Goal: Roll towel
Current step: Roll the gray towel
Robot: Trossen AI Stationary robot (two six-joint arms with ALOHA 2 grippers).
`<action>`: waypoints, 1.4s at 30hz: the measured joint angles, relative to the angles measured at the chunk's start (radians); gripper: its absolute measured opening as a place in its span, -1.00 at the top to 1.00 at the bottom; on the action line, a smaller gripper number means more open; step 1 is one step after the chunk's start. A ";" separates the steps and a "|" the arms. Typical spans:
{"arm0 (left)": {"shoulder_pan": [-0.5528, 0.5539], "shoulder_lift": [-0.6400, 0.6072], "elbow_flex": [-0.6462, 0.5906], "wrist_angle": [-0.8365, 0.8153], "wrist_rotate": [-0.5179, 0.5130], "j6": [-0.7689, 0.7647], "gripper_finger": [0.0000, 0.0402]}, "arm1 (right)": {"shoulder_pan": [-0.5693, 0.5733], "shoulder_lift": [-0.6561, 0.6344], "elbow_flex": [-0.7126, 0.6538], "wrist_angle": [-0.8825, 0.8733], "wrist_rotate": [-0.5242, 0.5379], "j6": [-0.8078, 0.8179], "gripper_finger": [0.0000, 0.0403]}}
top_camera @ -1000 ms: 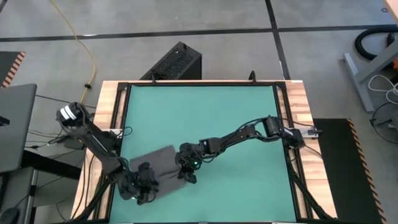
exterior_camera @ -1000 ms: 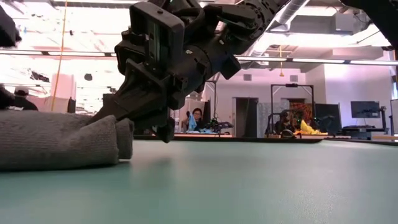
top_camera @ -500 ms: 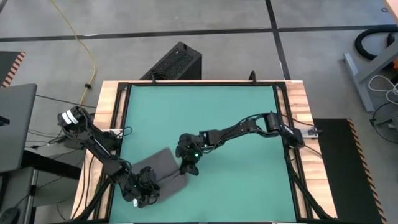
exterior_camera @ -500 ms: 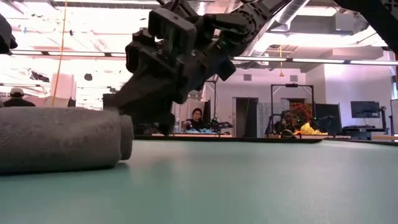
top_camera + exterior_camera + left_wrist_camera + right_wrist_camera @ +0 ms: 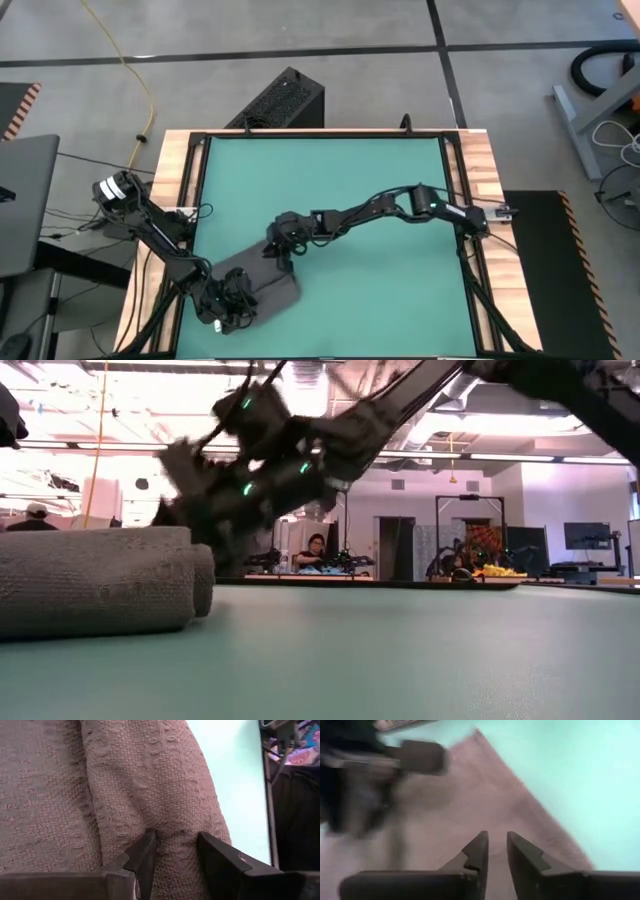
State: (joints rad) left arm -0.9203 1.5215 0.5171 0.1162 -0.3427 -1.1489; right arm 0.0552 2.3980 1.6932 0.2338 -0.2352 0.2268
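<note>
Item one: the towel, dark grey cloth. We find it on the green desk near the front left corner, folded over itself. In the low view it lies as a thick bundle with a rounded end, flat on the desk top.

Item two: the left hand. We place it at the towel's front left end, close to the desk's front edge. In the left wrist view its fingers pinch a raised fold of the towel between them.

Item three: the right hand. We see it over the towel's far edge, its arm reaching in from the desk's right edge. In the right wrist view its fingers stand slightly parted with a narrow gap, holding nothing, above the towel.
</note>
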 joint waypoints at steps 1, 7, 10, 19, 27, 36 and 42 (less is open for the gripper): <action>0.000 0.001 -0.001 0.009 0.005 0.000 0.31 | -0.004 0.026 0.030 -0.024 0.004 0.000 0.56; -0.001 -0.035 0.027 -0.010 0.059 0.042 0.31 | -0.018 0.075 0.157 -0.271 0.144 -0.068 0.84; -0.001 -0.076 0.032 -0.065 0.052 0.049 0.31 | -0.011 0.050 0.158 -0.388 0.230 -0.085 0.94; -0.046 -0.095 0.034 -0.213 -0.086 -0.068 0.31 | -0.001 0.040 0.160 -0.606 0.280 -0.037 0.81; -0.058 -0.095 0.034 -0.224 -0.138 -0.092 0.31 | 0.047 0.042 0.157 -0.640 0.394 -0.015 0.91; -0.017 -0.097 0.030 -0.252 -0.114 -0.079 0.31 | 0.061 -0.090 0.129 -0.749 0.317 -0.086 0.66; 0.021 -0.123 -0.093 -0.027 -0.093 -0.047 0.31 | 0.068 -0.312 -0.128 -0.595 0.311 -0.102 0.47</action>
State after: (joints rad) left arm -0.8994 1.3986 0.4243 0.0894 -0.4358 -1.1959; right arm 0.1229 2.0865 1.5649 -0.3609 0.0758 0.1249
